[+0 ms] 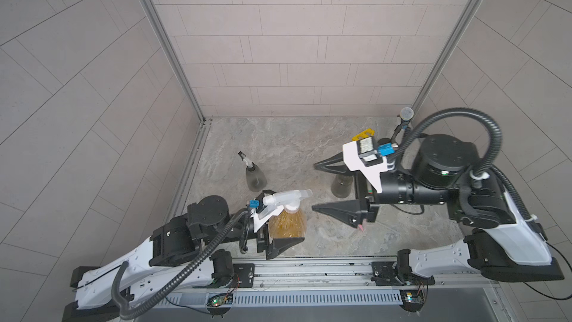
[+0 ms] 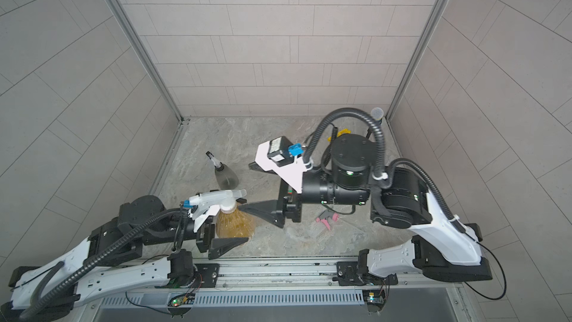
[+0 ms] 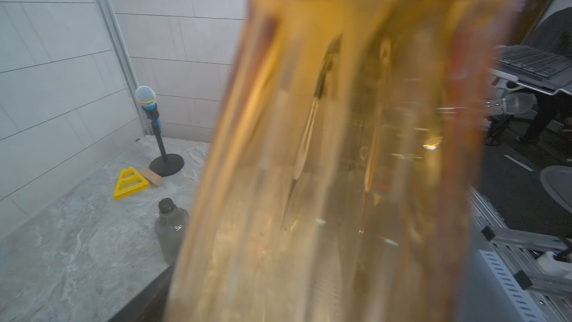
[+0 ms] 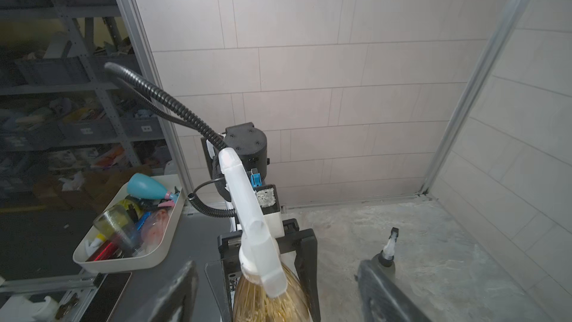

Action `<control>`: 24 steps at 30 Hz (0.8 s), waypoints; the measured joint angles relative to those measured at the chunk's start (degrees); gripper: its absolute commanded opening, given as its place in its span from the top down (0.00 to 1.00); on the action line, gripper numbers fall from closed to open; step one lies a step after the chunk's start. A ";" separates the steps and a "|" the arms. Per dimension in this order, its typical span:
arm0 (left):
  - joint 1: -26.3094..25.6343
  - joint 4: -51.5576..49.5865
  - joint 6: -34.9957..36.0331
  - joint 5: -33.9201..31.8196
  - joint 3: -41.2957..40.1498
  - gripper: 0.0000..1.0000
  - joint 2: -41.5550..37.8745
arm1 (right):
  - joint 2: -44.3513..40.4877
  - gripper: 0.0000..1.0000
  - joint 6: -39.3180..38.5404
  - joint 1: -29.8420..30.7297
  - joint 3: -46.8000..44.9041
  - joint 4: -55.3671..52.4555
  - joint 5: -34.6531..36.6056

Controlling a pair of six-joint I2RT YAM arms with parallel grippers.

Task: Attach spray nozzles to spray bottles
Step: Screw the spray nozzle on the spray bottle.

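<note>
At lower centre the left gripper [image 1: 286, 216] clasps a translucent amber pear-shaped bottle [image 1: 289, 227] topped by a whitish trigger nozzle [image 1: 284, 198].

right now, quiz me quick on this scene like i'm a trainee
1. True or false: the right hand holds a nozzle.
2. What does the left hand grip? A amber bottle; B grey bottle; C nothing.
3. Fill in: the pink nozzle lies on the ____.
Key: 1 false; 2 A; 3 table.
</note>
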 measured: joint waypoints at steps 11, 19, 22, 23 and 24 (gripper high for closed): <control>0.00 -0.11 0.02 3.28 0.00 1.00 0.04 | 3.54 0.36 0.39 0.00 -2.23 -0.33 -6.86; 0.00 -0.09 0.02 3.43 0.00 1.00 0.02 | 2.32 0.46 1.36 0.00 -4.15 1.70 -8.63; 0.00 -0.02 0.02 3.34 0.00 1.00 0.02 | 2.29 0.46 1.66 0.00 -4.76 2.34 -8.83; 0.00 0.00 0.02 3.21 0.00 1.00 0.04 | 2.27 0.48 1.73 0.00 -5.05 2.54 -8.85; 0.00 0.04 0.02 3.15 0.00 1.00 0.04 | 2.23 0.50 1.81 0.00 -5.33 2.75 -8.87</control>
